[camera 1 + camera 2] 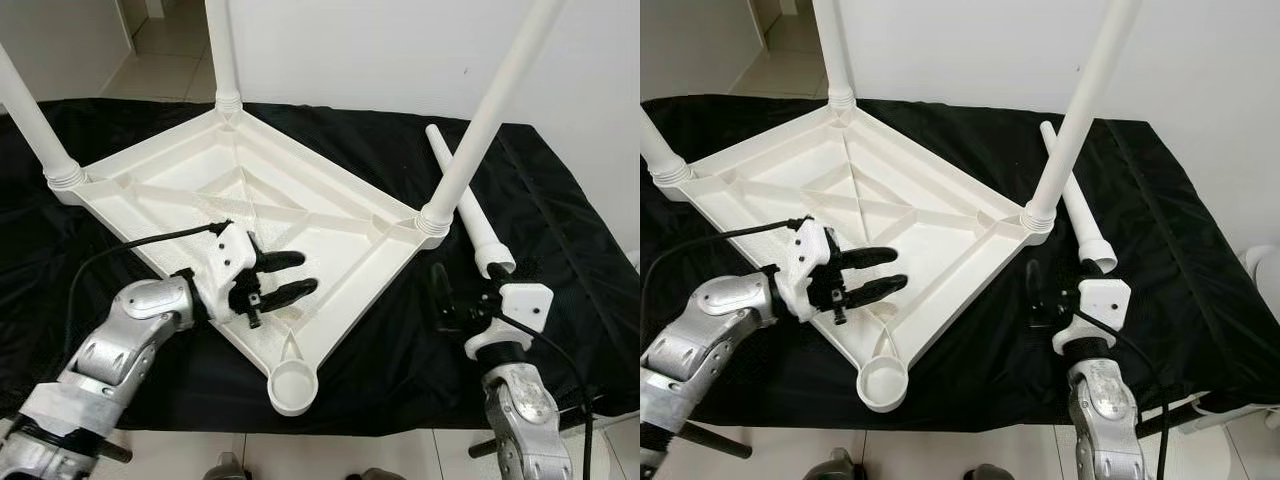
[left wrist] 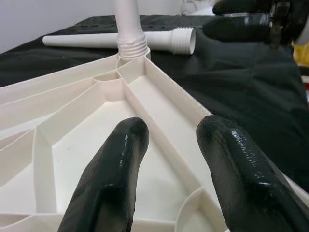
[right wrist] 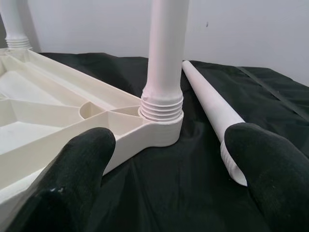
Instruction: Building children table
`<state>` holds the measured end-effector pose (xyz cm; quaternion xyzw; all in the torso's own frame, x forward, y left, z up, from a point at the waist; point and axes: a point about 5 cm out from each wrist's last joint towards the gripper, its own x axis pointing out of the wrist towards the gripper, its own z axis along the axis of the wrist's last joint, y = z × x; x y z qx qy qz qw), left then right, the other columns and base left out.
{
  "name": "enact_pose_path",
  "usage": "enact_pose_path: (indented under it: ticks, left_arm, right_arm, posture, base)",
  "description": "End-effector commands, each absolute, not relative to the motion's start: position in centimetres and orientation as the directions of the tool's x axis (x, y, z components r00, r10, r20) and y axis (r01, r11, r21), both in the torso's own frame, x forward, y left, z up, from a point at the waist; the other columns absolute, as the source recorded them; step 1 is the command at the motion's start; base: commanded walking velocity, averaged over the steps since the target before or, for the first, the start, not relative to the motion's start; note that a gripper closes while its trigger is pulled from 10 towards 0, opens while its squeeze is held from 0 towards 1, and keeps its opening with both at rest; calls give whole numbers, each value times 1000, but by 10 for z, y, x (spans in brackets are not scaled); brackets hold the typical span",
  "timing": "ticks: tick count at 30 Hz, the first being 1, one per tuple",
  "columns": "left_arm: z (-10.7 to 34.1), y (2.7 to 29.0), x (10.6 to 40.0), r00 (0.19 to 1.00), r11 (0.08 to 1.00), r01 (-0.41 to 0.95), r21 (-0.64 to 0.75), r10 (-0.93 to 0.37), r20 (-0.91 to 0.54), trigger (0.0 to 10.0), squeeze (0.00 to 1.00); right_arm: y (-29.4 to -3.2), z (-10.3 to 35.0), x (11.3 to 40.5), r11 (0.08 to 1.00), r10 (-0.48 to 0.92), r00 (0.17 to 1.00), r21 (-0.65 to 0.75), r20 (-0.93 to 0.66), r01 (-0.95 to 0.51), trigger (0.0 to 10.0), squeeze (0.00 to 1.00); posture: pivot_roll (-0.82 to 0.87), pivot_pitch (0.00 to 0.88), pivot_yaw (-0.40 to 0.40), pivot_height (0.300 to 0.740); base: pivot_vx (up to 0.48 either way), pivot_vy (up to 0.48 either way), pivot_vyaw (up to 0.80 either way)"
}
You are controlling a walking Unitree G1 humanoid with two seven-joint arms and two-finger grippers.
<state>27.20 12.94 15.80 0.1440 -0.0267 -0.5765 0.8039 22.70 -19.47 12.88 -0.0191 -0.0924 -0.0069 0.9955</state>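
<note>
Fingers of the right gripper (image 3: 164, 159) stand wide apart and hold nothing, low over the black cloth (image 1: 560, 200), aimed at the gap between the screwed-in leg (image 3: 166, 58) and the loose leg (image 1: 462, 205); the left gripper (image 1: 282, 275) has its fingers parted too, empty, hovering over the ribbed underside of the tabletop (image 1: 240, 190), which lies upside down on the cloth-covered table; three legs already stand up from its corners, while the socket (image 1: 293, 380) at the near corner is bare. The loose leg lies flat on the cloth just beyond the right gripper, its long axis running away from the robot, threaded end nearest the fingers; the right arm is plainly the nearer one, so I judge it should take that leg near the threaded end and carry it across to the bare socket.
</note>
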Motion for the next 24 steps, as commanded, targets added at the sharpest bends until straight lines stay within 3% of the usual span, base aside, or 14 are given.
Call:
enact_pose_path:
  ticks: [1, 13, 24]
  left_arm:
    - [150, 128, 249, -170, -235, 950, 207, -943, -287, 10000, 0]
    - [139, 137, 256, -178, -287, 930, 231, -899, -400, 10000, 0]
    - [147, 150, 251, -264, -383, 905, 187, -848, -459, 10000, 0]
  right_arm:
    - [-198, 131, 226, 999, -16, 980, -43, 197, 25, 10000, 0]
    - [-191, 130, 226, 999, -5, 981, -31, 193, 11, 10000, 0]
    - [-191, 126, 223, 1000, 3, 984, -31, 180, 3, 10000, 0]
  posture:
    - [-3, 0, -35, 740]
    - [-3, 6, -36, 740]
    - [20, 22, -21, 740]
  base:
    - [0, 0, 0]
    - [0, 0, 0]
    - [0, 0, 0]
